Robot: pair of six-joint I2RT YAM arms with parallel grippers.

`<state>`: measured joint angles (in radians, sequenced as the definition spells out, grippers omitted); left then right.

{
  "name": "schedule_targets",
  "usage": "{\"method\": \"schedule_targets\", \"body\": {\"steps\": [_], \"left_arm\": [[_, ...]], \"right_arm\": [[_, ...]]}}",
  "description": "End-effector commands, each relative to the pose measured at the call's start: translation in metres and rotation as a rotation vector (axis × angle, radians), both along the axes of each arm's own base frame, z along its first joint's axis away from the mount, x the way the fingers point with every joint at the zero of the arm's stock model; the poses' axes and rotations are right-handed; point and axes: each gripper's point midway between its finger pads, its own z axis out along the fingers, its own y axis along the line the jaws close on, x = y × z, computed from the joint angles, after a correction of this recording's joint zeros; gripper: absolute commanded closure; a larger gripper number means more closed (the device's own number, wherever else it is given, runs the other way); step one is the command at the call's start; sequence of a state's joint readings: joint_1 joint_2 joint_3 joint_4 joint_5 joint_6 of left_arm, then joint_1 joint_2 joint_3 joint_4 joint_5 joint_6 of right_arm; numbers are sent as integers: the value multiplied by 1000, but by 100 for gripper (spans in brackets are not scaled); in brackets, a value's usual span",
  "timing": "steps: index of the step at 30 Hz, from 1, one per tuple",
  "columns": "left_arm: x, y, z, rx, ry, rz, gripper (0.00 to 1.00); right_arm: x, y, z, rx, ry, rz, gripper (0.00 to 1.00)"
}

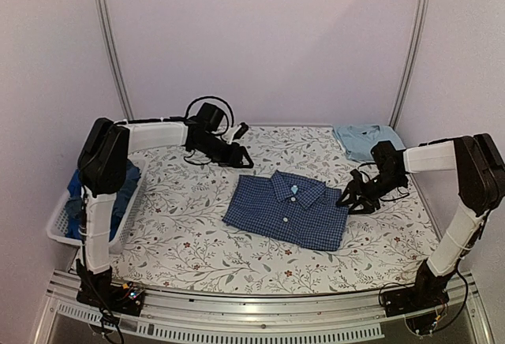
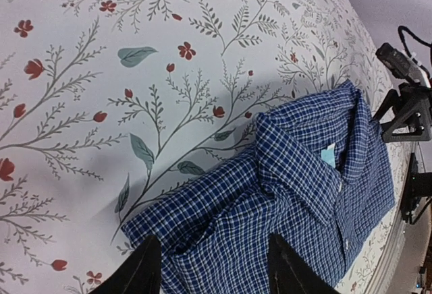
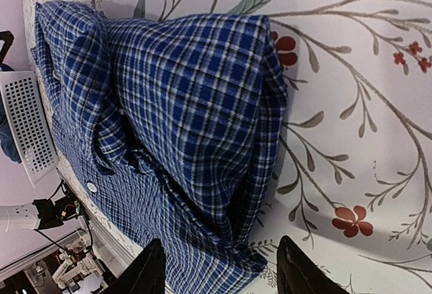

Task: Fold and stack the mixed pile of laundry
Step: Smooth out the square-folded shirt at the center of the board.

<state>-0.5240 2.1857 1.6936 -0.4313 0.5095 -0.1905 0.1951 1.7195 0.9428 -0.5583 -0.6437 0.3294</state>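
Check shirt (image 1: 288,210): folded, collar up, centre of table (image 1: 189,233); light-blue shirt (image 1: 364,139): far right corner; blue garments (image 1: 128,194): in basket (image 1: 59,229), left; left gripper (image 2: 212,270): half open, empty, near shirt's far-left corner; right gripper (image 3: 223,267): half open, empty, at shirt's right edge.

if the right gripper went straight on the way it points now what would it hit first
Most likely the checked shirt: in the right wrist view its folded edge lies directly ahead of the right gripper. Height above the cloth is unclear, so it might skim over it.
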Motion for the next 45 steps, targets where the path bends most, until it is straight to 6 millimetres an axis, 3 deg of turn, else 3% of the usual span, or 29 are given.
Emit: {"method": "schedule_targets", "body": {"steps": [1,5,9,15,19,23,27,32,37,41,44,45], "left_arm": [[-15,-16,-27,8,57,-61,47],[-17,-14,-40,37,74,-49,48],[-19,-14,-41,56,65,-54,53],[-20,-12,-24,43,23,-49,78],[-21,-9,-16,26,19,-49,100],[-17,1,0,6,-2,-16,100],[-15,16,12,-36,-24,27,100],[-14,23,2,-42,8,35,100],[-18,19,-9,-62,45,22,100],[-22,12,-14,-67,59,6,100],[-23,11,-17,-65,68,4,100],[-24,10,-19,-66,71,2,100]], "right_arm": [[3,6,1,47,-11,9,47],[2,9,-1,67,4,13,52],[3,11,0,87,3,18,62],[9,16,13,115,-32,34,86],[14,19,23,134,-66,50,94],[24,25,42,146,-137,79,100],[37,29,61,140,-216,117,100],[42,23,48,74,-196,144,98],[43,17,34,16,-155,137,68],[31,11,12,-16,-82,150,69],[29,13,12,-4,-84,153,68],[30,13,12,1,-86,153,73]]}}
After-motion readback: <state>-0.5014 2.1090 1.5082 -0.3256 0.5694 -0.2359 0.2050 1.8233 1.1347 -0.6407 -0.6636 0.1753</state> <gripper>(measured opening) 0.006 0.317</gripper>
